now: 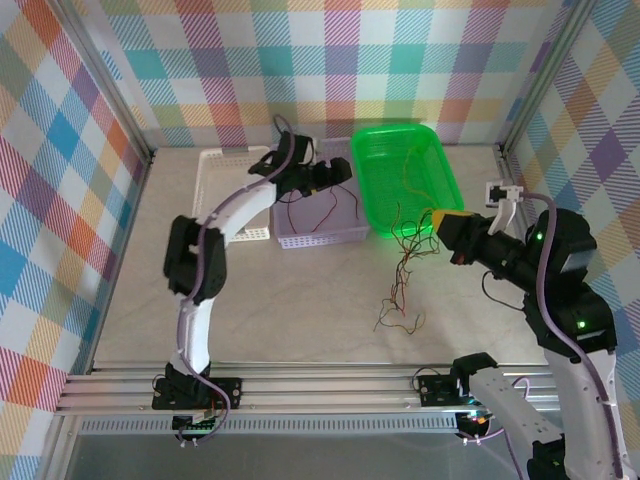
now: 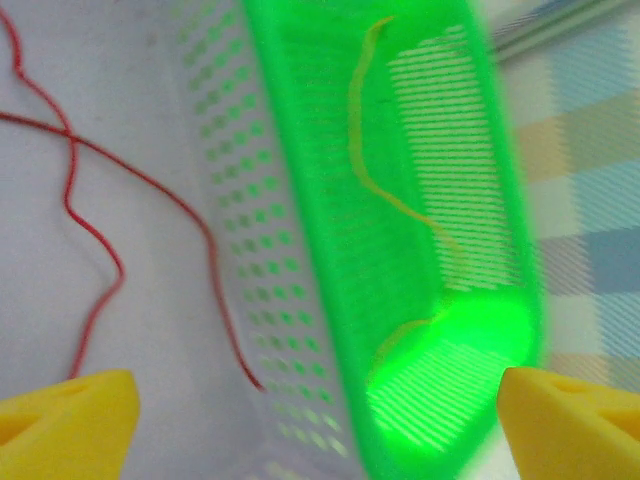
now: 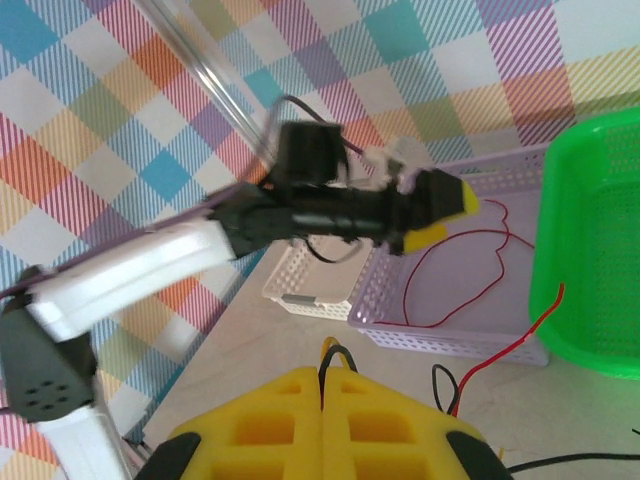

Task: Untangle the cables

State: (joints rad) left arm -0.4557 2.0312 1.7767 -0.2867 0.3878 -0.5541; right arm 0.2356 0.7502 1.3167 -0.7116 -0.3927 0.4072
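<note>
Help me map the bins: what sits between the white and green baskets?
A lavender basket with a red cable lying in it, the open left hand above it, as the top view shows.

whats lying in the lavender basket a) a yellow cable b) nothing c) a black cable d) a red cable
d: a thin red cable loops across the floor of the lavender basket, and no other colour lies in there with it.
</note>
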